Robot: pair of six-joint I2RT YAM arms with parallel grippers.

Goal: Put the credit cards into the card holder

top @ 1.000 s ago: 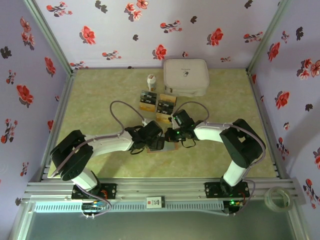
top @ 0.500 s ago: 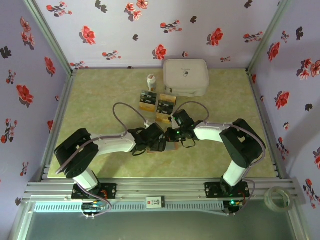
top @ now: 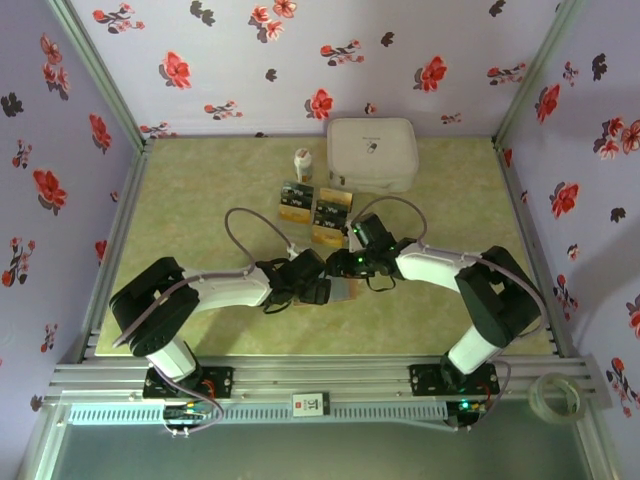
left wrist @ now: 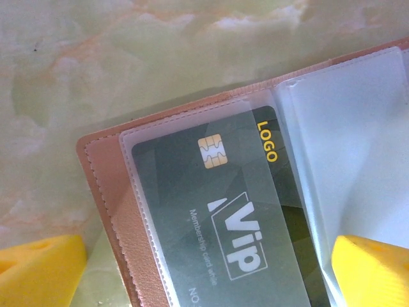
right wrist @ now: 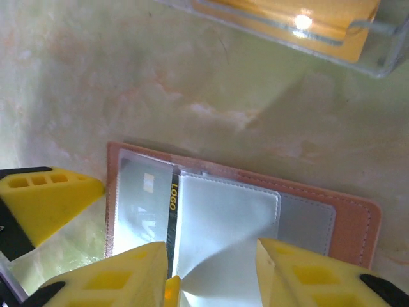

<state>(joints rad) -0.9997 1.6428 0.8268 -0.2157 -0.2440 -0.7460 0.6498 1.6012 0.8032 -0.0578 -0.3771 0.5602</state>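
The reddish-brown card holder [left wrist: 108,192] [top: 345,292] lies open on the table under both grippers. A black credit card [left wrist: 217,211] marked VIP and LOGO sits inside the left clear sleeve. My left gripper [left wrist: 204,272] hangs open over that sleeve, one yellow finger on each side of it. My right gripper [right wrist: 211,281] stands open above the card holder [right wrist: 348,217], and a loose clear sleeve page [right wrist: 223,236] curls up between its fingers. The edge of the black card [right wrist: 171,198] shows beside that page. More credit cards [top: 317,208], black and gold-orange, stand in clear racks just behind.
A big white rounded case [top: 372,153] sits at the back, with a small white bottle [top: 302,163] to its left. A clear rack with an orange card [right wrist: 287,19] is close ahead of the right gripper. Flowered walls enclose the table [top: 200,220] on three sides.
My right gripper's jaws have gone from shut to apart, and that arm has drawn slightly right. The left arm moved slightly right a little earlier and now holds still, open.
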